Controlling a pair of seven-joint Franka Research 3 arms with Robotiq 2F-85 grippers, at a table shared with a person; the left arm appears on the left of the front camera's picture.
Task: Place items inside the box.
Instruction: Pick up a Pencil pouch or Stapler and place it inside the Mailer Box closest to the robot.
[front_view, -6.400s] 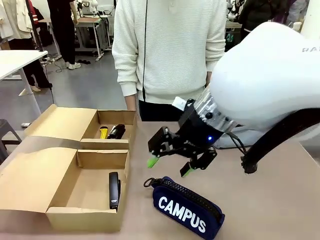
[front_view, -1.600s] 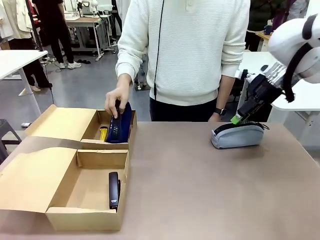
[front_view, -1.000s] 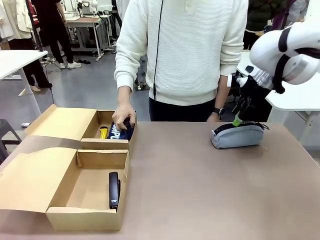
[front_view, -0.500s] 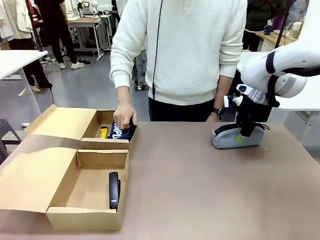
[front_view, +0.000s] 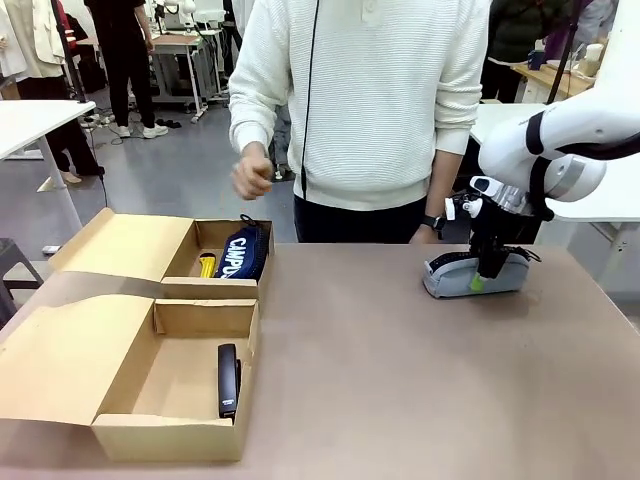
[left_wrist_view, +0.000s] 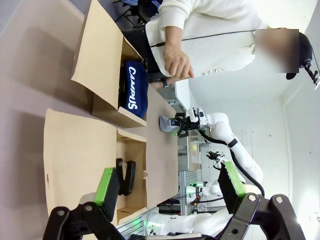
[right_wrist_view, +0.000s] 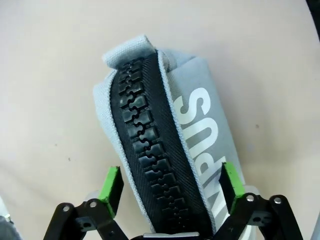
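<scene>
Now the right gripper (right_wrist_view: 171, 186), spread on both sides of the grey zip pencil case (right_wrist_view: 150, 125) on the tabletop (front_view: 400, 380), should squeeze firmly before lifting.

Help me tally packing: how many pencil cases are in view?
2. The navy case lies in the box's far compartment; the grey case sits on the table, straddled by the right gripper.

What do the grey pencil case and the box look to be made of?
Grey pencil case: matte woven fabric, probably, with a chunky black plastic-looking zip along its top. Box: plain brown cardboard, likely, by its matte face and folded flaps.
</scene>
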